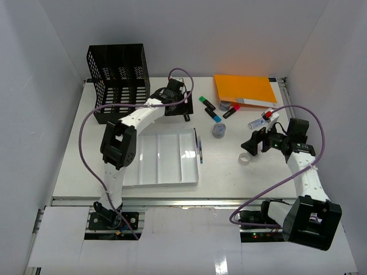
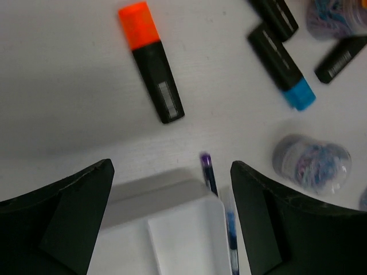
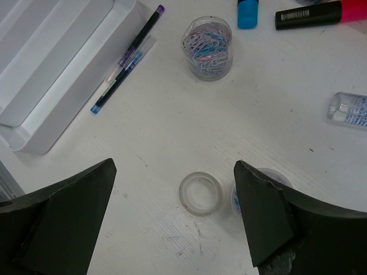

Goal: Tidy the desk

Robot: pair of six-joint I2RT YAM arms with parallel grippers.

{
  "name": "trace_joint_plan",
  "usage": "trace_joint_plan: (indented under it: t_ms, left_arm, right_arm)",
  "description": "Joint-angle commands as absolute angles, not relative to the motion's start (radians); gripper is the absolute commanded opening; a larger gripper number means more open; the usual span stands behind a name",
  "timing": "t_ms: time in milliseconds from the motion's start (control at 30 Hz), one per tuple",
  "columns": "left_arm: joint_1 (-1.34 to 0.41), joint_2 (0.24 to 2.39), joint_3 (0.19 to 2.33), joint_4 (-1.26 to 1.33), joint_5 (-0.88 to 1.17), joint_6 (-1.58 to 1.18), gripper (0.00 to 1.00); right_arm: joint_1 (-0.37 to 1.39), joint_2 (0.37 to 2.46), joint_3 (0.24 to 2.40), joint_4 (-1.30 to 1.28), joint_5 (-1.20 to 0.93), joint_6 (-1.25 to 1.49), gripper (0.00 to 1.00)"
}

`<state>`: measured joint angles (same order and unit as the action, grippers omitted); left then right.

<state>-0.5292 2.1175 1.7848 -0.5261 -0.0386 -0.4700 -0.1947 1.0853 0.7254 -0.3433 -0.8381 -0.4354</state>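
None sorted: counter at the outset of tidying

The counter (image 1: pixel 229 177) lies beneath both arms, and loose stationery is spread over it. The visible compartments of the white tray (image 1: pixel 166 157) hold nothing, so the task is judged barely begun. Two pens (image 3: pixel 123 60) lie outside the tray, against its right wall. Right of the tray are a jar of paper clips (image 3: pixel 207 47), a tape roll (image 3: pixel 200 193) and a small clear bottle (image 3: pixel 347 109). An orange-capped highlighter (image 2: pixel 150 60) lies beyond its far edge. The left claw (image 2: pixel 170 172) has its jaws wide and grips nothing; the right claw (image 3: pixel 173 166) does likewise. The tray's left part is hidden under the left arm. A small tub beside the tape roll is half masked by a finger.
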Motion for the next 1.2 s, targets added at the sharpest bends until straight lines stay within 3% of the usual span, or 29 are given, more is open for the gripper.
trace_joint_plan:
  t_ms: [0, 267, 1000, 1167]
  left_arm:
    - [-0.558, 2.234, 1.994, -0.707, -0.223, -0.474, 0.92]
    - [-0.573, 2.402, 2.209, -0.776, -0.249, -0.485, 0.81]
    - [-0.606, 2.57, 2.299, -0.749, -0.402, -0.41, 0.61]
    - [-0.606, 2.594, 2.299, -0.734, -0.408, -0.396, 0.51]
  right_arm:
    - [-0.192, 1.068, 0.758, -0.348, -0.853, -0.451, 0.9]
    - [-0.189, 1.069, 0.758, -0.348, -0.85, -0.448, 0.9]
    - [-0.189, 1.081, 0.755, -0.348, -0.864, -0.445, 0.9]
    - [-0.189, 1.086, 0.755, -0.348, -0.864, -0.446, 0.9]
